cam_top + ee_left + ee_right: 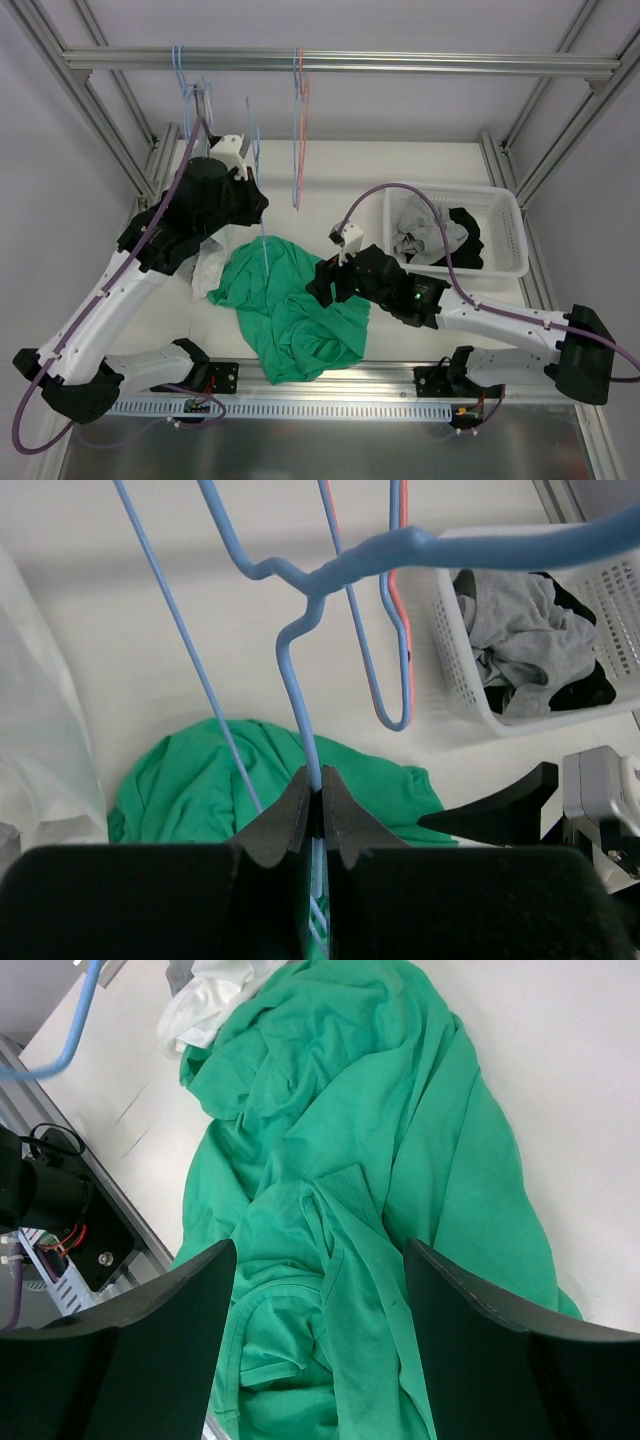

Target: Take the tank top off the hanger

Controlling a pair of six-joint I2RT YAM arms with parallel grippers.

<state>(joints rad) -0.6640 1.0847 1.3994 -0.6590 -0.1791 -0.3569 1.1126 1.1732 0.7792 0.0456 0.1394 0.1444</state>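
The green tank top (pixel 290 305) lies crumpled on the table. A thin blue hanger (pixel 265 252) is already out of it, and the hanger's lower end is in view in front of the cloth. My left gripper (pixel 318 780) is shut on the hanger's wire (pixel 295 680) just below the hook's bend, above the green tank top (pixel 190 780). In the top view the left gripper (pixel 256 213) hangs over the garment's back edge. My right gripper (pixel 320 1260) stands open well above the tank top (pixel 400 1140), with nothing between its fingers. It sits at the garment's right side (pixel 325 283).
A white basket (pixel 508 215) with grey and black clothes stands at the right. A white cloth (pixel 208 268) lies left of the tank top. Blue hangers (pixel 180 70) and a pink and blue pair (pixel 300 130) hang from the overhead rail (pixel 420 62).
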